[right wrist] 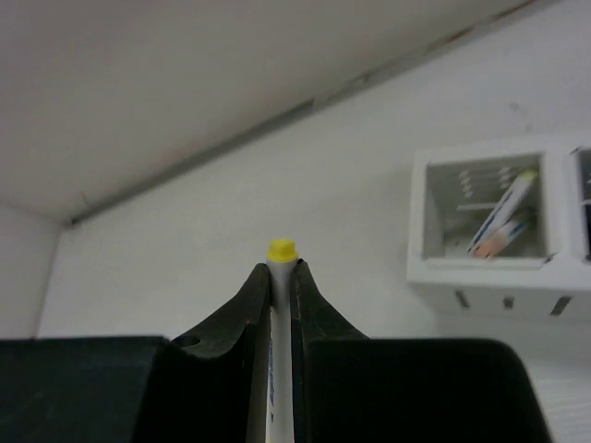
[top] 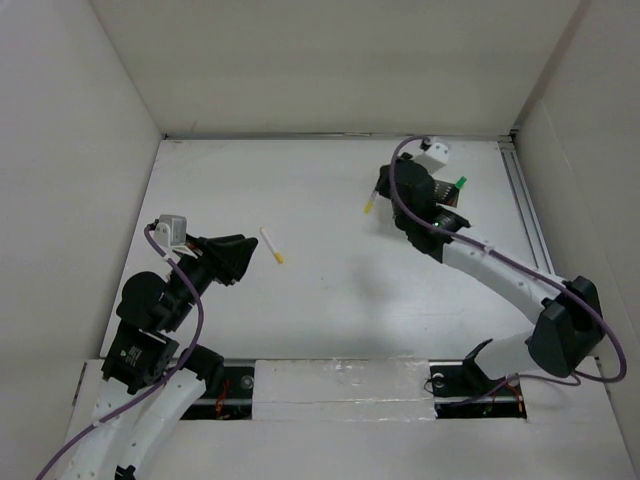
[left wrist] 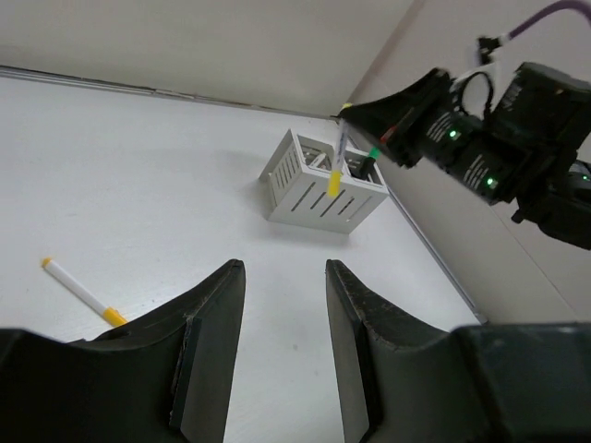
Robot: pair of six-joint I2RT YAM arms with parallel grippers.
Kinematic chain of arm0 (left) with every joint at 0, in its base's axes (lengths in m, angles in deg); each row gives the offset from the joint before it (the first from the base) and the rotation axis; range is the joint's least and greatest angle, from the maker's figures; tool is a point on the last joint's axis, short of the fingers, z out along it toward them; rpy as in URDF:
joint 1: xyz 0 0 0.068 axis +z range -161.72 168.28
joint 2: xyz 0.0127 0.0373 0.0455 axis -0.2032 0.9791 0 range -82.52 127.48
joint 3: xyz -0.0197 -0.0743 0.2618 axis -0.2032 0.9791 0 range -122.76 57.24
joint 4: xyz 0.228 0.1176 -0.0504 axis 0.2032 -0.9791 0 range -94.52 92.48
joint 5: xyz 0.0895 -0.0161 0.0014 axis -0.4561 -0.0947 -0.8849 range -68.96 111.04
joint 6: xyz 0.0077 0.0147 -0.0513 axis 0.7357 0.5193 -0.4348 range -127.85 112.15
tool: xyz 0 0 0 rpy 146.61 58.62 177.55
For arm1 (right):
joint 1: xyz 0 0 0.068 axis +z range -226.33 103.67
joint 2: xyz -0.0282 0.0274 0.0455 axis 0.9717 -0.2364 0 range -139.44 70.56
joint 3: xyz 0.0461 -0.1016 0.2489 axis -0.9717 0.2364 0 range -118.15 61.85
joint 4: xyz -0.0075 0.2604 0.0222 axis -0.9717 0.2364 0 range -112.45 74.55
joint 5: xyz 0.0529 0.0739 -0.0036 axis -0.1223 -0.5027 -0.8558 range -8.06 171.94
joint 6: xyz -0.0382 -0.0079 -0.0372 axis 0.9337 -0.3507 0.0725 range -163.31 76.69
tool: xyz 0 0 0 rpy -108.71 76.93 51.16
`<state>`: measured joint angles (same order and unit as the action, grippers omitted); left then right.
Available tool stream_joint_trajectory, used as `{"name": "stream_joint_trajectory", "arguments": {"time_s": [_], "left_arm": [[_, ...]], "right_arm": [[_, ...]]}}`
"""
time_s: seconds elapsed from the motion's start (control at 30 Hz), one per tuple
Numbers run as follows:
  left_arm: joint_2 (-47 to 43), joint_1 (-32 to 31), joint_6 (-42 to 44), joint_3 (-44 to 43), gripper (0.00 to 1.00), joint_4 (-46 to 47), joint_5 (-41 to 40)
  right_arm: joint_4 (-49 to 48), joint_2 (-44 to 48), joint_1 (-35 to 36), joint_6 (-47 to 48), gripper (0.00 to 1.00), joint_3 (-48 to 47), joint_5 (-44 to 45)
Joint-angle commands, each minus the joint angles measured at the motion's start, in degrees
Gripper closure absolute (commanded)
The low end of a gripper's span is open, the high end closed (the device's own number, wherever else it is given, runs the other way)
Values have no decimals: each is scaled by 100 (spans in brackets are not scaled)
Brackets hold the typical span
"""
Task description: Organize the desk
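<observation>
My right gripper is shut on a white pen with a yellow cap, whose cap pokes out past the fingertips. From above, this held pen hangs over the white desk at the back right. The left wrist view has it just in front of a white slotted box. A second yellow-capped pen lies flat on the desk, also seen in the left wrist view. Just left of that pen, my left gripper stands open and empty over bare desk.
The slotted box holds two pens in one compartment and a green-capped marker in another. A metal rail runs along the desk's right edge. White walls enclose the left, back and right sides.
</observation>
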<state>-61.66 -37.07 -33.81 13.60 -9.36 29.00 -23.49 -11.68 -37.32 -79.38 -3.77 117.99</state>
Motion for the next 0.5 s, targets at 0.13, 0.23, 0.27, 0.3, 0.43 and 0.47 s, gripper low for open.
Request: {"name": "stream_joint_trajectory", "arguments": {"time_s": [0.13, 0.23, 0.27, 0.3, 0.43, 0.47], "left_arm": [[-12, 29, 29, -4, 64, 252, 82], [23, 29, 29, -5, 63, 243, 100], [23, 29, 29, -13, 64, 243, 91], [58, 29, 29, -5, 64, 252, 100], [85, 29, 29, -13, 64, 261, 91], [85, 29, 29, -5, 64, 252, 91]], "right_arm": [[-1512, 7, -1104, 398, 100, 94, 1834], [-2040, -362, -1368, 715, 100, -11, 1975], [-2171, -485, -1421, 794, 100, -81, 2019], [-2190, -608, -1474, 838, 100, -221, 2037], [-2409, -1144, -1606, 1163, 100, -486, 2046], [-2523, -1224, -1606, 1242, 100, -521, 2063]]}}
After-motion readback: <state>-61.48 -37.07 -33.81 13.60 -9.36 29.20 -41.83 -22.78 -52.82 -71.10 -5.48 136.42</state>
